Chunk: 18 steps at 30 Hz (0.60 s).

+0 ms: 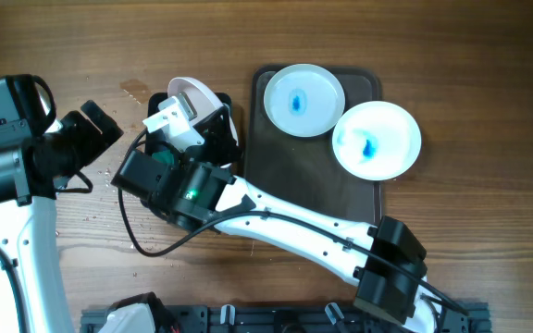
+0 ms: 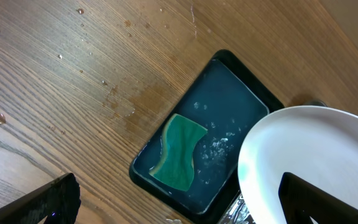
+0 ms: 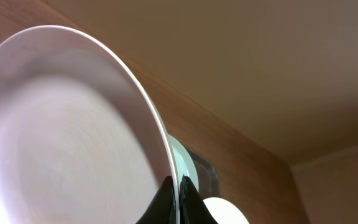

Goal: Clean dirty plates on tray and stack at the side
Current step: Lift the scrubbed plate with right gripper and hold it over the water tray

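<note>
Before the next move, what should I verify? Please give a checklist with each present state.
1. Right gripper pinches held plate by its rim: ok.
2. Held plate wiped plain: cannot tell, centre partly hidden.
3. Left gripper open, empty: ok.
4. Sponge in black tray water: ok.
5. Plates on brown tray clean: not ok; corner plate and overhanging plate show blue smears.

White arm links (image 1: 294, 227), black joints (image 1: 391, 264)

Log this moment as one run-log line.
right gripper: shut on held plate, tilted over black tray | left gripper: open, empty | brown tray: two smeared plates
</note>
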### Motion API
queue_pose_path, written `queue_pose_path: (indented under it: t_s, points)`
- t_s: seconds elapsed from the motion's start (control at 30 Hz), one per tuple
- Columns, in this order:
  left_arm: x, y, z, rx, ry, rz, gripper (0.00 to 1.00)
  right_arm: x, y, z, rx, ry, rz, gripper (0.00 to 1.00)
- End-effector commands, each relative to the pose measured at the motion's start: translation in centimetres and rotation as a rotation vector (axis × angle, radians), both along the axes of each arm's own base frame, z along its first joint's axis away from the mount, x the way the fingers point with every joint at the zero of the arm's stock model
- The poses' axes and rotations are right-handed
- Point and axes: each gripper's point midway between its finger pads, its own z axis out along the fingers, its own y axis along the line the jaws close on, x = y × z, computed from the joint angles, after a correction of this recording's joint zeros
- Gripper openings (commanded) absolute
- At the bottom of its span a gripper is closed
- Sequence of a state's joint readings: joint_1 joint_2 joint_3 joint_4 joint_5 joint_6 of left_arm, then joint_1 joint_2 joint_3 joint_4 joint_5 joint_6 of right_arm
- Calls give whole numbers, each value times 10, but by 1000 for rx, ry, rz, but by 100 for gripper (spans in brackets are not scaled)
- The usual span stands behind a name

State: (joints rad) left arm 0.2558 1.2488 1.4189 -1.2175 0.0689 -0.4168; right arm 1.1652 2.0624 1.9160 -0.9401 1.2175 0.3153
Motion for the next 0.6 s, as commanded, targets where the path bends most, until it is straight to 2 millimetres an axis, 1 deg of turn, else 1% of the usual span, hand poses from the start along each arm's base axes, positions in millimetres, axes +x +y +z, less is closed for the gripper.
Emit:
queue_pose_path:
  t_s: [0.0, 0.07, 0.13, 0.3, 0.57]
  points:
    - [1, 1, 6, -8, -18, 10, 100, -1, -9, 38, 58, -70, -23, 4]
    - [1, 1, 6, -8, -18, 10, 100, 0, -9, 39, 34, -71, -20, 4]
    - [1, 1, 6, -8, -19, 10, 100, 0, -15, 47, 9, -118, -51, 4]
    - [1, 1, 6, -8, -19, 10, 100, 0, -18, 54, -65, -135, -54, 4]
    - [1, 1, 6, -8, -18, 10, 100, 0, -19, 57, -57, -154, -65, 4]
